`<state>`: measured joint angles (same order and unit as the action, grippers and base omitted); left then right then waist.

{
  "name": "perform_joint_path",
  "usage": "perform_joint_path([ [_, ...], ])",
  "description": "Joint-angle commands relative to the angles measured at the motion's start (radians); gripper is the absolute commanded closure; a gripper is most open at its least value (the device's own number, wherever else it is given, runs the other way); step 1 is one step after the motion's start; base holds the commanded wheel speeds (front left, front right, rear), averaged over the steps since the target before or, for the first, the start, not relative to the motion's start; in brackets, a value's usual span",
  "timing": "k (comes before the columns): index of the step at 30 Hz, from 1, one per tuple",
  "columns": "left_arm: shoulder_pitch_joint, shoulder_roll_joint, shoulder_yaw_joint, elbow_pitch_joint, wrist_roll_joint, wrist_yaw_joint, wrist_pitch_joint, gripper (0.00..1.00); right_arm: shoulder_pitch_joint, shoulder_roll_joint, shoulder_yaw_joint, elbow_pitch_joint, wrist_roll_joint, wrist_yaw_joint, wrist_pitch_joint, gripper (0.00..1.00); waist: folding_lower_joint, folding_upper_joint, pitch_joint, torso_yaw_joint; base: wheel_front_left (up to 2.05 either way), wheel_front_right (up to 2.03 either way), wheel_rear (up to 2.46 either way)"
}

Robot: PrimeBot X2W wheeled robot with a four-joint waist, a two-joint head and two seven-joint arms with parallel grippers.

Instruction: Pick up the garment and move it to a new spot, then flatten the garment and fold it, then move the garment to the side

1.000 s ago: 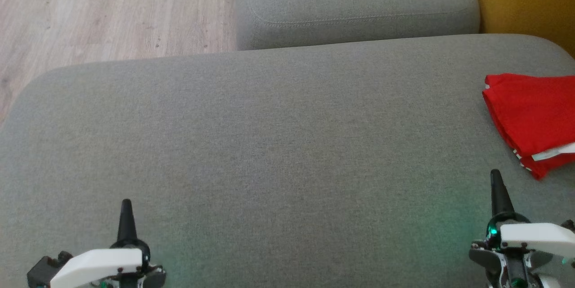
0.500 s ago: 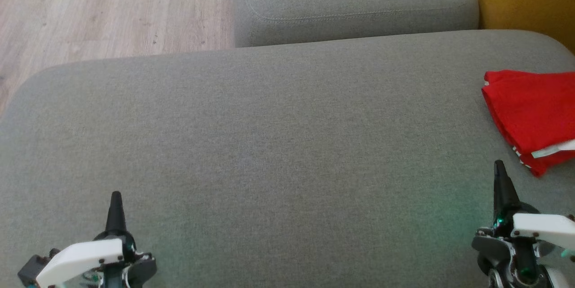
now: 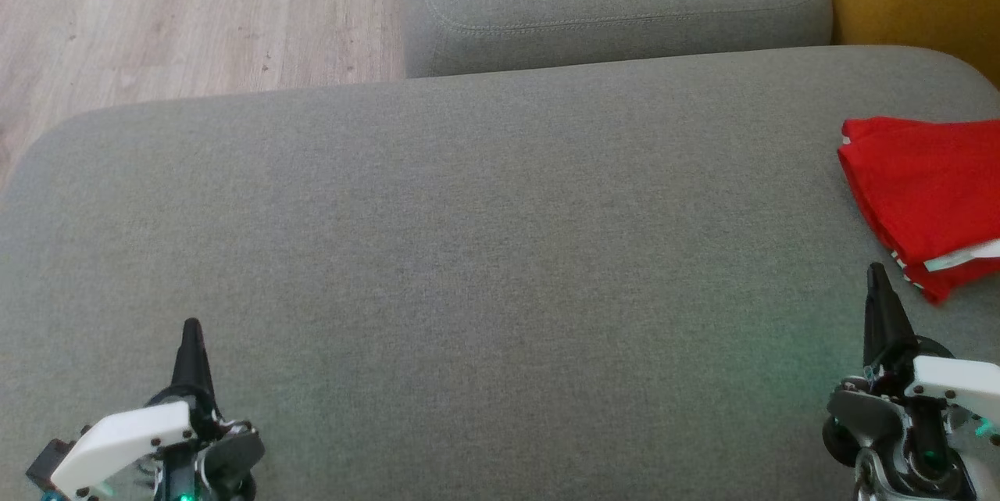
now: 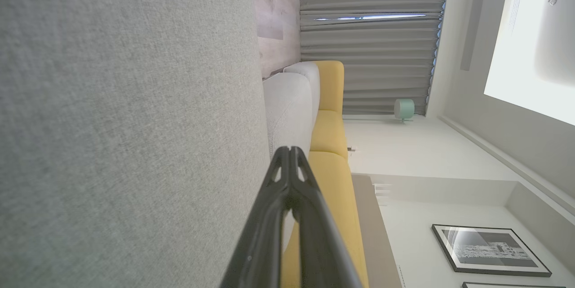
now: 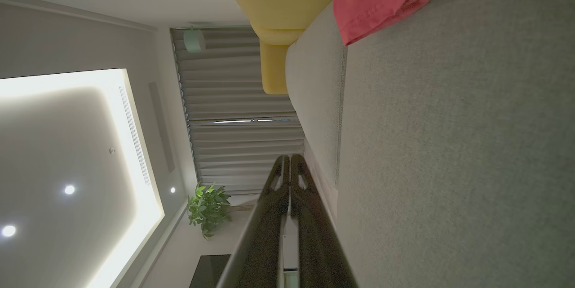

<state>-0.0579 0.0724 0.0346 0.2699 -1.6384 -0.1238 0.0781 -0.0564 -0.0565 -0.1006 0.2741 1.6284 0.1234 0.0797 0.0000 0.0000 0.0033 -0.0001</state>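
Red garment [image 3: 930,188]: folded, lying at right edge of grey seat cushion [image 3: 500,251], partly cut off by frame edge; white trim visible at near corner.
Left end effector [image 3: 191,327]: fingers pressed together, holding nothing, over cushion's near left part.
Right end effector [image 3: 876,276]: fingers together, holding nothing, tip just beside garment's near corner, narrow gap between.
Second grey cushion [image 3: 609,8] behind; wood floor [image 3: 195,8] far left.

A folded red garment [image 3: 930,188] lies on the grey cushion [image 3: 469,251] just beyond the closed right hand [image 3: 876,274], well apart from the closed left hand [image 3: 190,329].
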Motion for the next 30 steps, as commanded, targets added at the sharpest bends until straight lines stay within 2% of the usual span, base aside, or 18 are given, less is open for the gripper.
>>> perform_joint_path([
  [1,-0.047,0.007,0.039,-0.027,-0.003,-0.007,0.003,1.0,-0.049,-0.017,0.019,-0.031,0.007,0.007,0.007,1.0,0.0,0.0,0.0,0.0,0.0,0.0,0.0],
  [30,-0.048,-0.002,0.052,-0.026,0.007,-0.007,0.013,1.0,-0.049,-0.01,0.009,-0.031,-0.002,0.007,0.016,1.0,0.0,0.0,0.0,0.0,0.0,0.0,0.0],
])
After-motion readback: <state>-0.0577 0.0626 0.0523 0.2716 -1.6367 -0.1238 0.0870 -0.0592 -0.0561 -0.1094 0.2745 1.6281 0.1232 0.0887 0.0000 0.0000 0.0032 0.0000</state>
